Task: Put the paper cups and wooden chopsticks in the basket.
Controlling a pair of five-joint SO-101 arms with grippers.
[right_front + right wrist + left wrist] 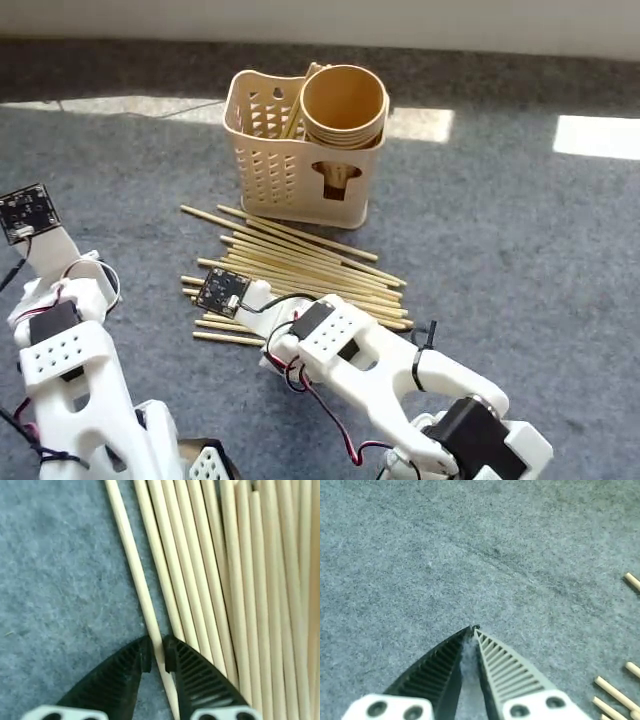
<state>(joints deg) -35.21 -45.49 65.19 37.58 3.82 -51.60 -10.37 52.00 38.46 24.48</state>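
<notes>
Left gripper (471, 628) closed on nothing; right gripper (156, 654) pinching one chopstick (131, 555).
Left jaws pressed together, tips touching, over bare carpet (445, 545); ends of a few chopsticks (615, 692) lie off to one side of them. Right jaws nip the outermost chopstick of the pile, the rest lying side by side just past one jaw. Basket (262, 160) stands beyond the pile, ahead of the right jaws, cups (343, 105) stacked inside.
</notes>
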